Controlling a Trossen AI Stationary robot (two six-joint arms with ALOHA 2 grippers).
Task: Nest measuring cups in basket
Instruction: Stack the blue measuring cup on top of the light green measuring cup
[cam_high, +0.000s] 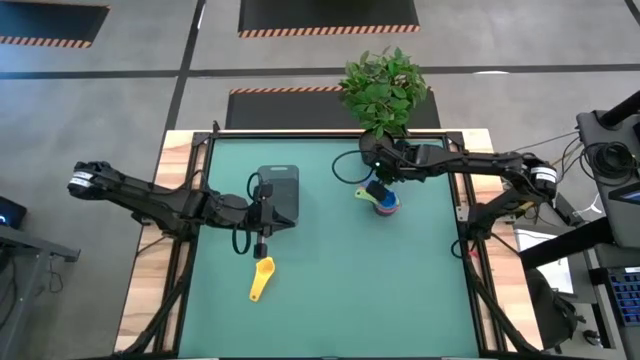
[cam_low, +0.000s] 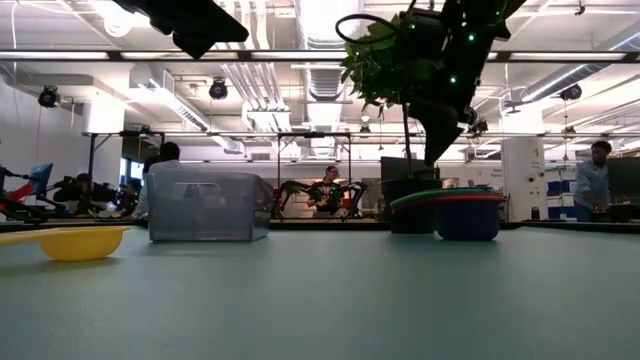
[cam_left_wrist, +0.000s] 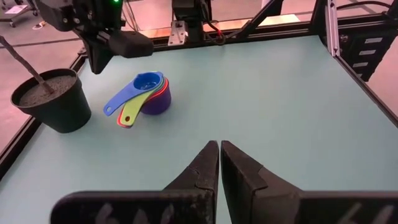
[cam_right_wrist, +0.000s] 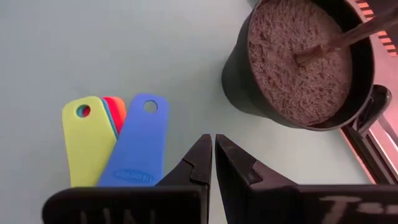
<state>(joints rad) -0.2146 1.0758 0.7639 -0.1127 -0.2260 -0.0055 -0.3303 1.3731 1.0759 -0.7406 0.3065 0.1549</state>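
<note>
A nested stack of measuring cups (cam_high: 384, 202) stands on the green mat beside the black plant pot (cam_high: 385, 128). The blue cup (cam_left_wrist: 147, 82) is on top, over green, red and purple ones. Their handles (cam_right_wrist: 134, 149) fan out toward the table's left. My right gripper (cam_high: 374, 181) hangs shut above the handle ends, touching nothing. A single yellow cup (cam_high: 262, 277) lies near the table's front left. The dark grey basket (cam_high: 283, 188) stands behind it. My left gripper (cam_high: 268, 218) hovers shut by the basket's near side, well above the mat.
The plant pot (cam_right_wrist: 298, 62) with its leafy plant stands close behind the cup stack at the table's far edge. A black frame (cam_left_wrist: 348, 37) borders the mat. Open mat lies between the basket and the stack and along the near side. People show in the room beyond.
</note>
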